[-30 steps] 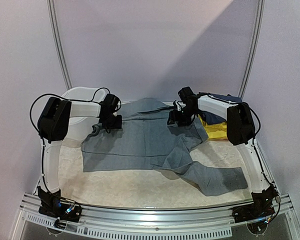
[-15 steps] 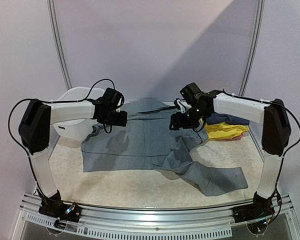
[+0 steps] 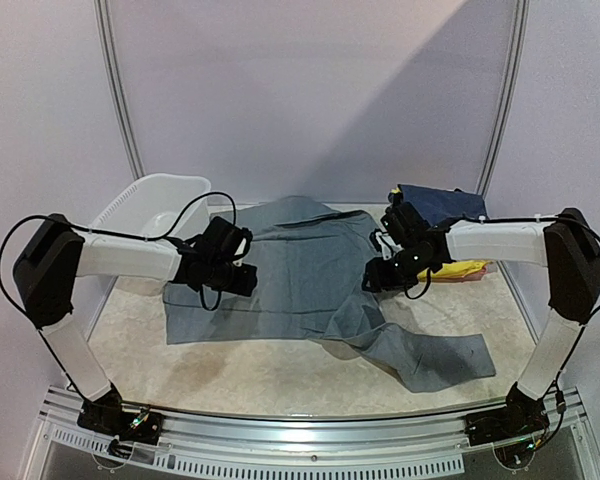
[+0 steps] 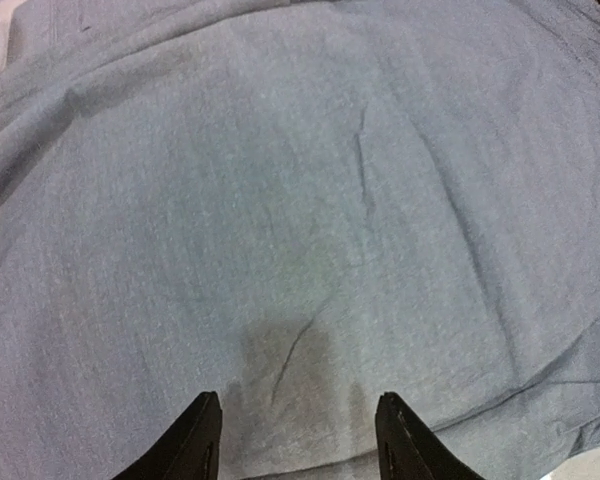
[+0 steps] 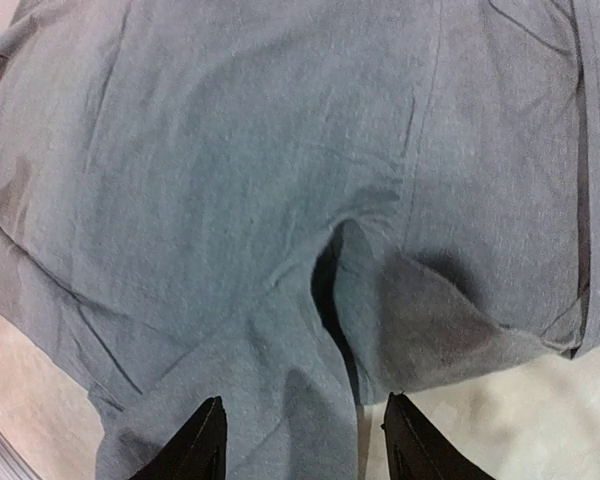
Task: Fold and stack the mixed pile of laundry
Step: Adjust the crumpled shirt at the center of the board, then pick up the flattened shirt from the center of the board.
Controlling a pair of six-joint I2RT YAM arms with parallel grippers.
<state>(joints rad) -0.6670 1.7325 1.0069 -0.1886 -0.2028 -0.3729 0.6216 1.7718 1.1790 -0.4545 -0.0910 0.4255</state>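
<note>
Grey, large trousers (image 3: pixel 300 270) lie spread across the middle of my pale speckled table (image 3: pixel 260 375), one leg trailing toward the near right corner, just as they did a second ago. Both arms have swung nearer since then, and my left gripper (image 4: pixel 298 430) and right gripper (image 5: pixel 305 430) now hover over the fabric, jaws parted and empty. The white plastic basin (image 3: pixel 140 200) and the navy garment (image 3: pixel 440 203) at the back are still partly blocked.

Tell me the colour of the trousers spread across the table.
Plain bluish grey, with no pattern. The trousers show best in the top external view.
</note>
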